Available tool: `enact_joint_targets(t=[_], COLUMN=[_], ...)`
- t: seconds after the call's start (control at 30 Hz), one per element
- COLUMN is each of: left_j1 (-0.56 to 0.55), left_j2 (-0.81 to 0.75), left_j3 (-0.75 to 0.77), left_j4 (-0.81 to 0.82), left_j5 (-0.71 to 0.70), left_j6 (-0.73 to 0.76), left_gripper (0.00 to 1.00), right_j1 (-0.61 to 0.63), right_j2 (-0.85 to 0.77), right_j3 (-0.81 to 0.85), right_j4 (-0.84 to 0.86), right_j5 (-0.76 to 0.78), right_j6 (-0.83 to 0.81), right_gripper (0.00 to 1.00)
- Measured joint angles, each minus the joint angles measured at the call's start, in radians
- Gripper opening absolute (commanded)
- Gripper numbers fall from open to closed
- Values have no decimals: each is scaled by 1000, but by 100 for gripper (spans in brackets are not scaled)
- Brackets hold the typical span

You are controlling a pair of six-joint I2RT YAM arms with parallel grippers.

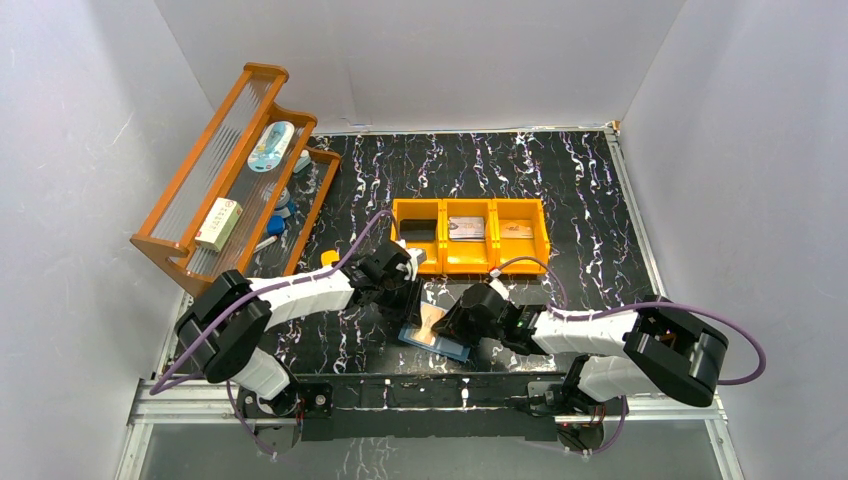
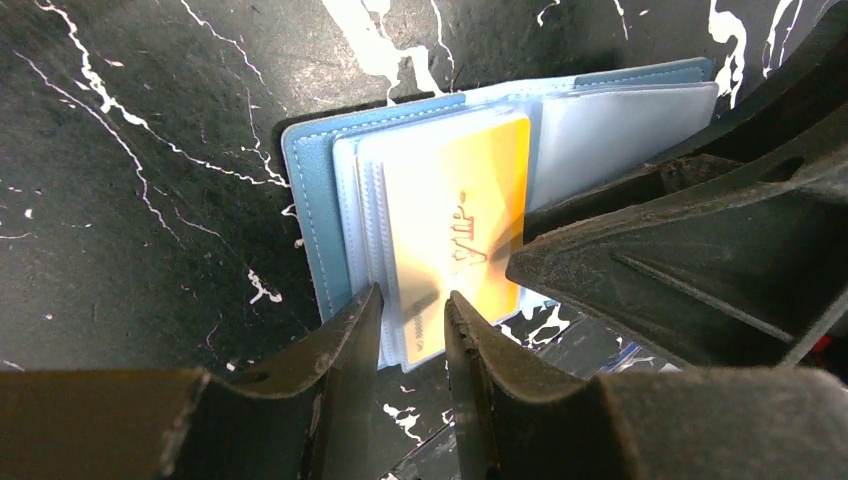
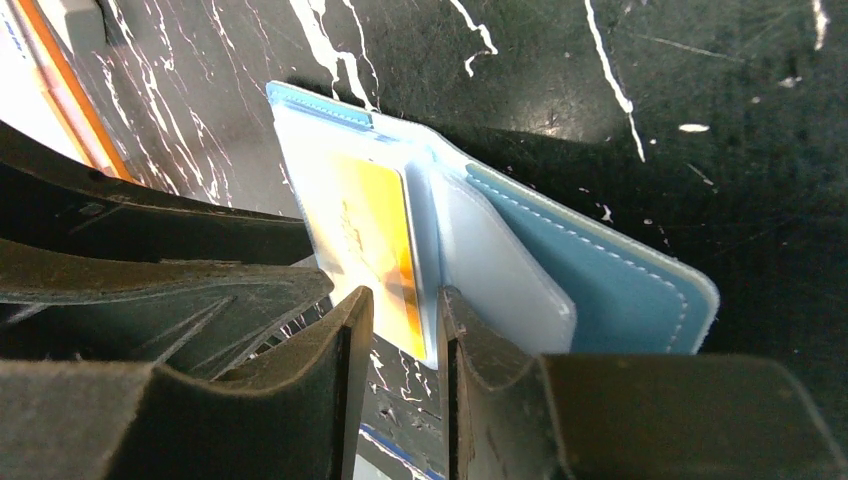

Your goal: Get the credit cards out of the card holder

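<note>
Left gripper (image 2: 412,315) is closed to a narrow slit, pinching the clear sleeves at the near edge of the holder (image 2: 305,210). Right gripper (image 3: 405,318), also almost closed, nips the edge of the orange card (image 3: 375,230), which sits inside its sleeve. The holder is held open and tilted up over the table (image 2: 120,250) between both arms, near the front edge, with an orange bin (image 1: 470,262) just behind
</note>
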Motion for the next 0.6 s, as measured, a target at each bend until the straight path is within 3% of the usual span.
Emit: enact_joint_targets(t=[0.23, 0.6], left_j1=[0, -14], left_j2=[6, -12], left_j3=[-23, -62], left_j4=[35, 60], left_j5=[20, 26], left_j6=[-10, -33], left_gripper=[24, 6], right_j1=[-10, -64], right_j2=[-4, -10], right_j3=[-19, -72], right_j4=[23, 105], right_j5=[-11, -91], right_j6=[1, -46], right_gripper=[35, 15])
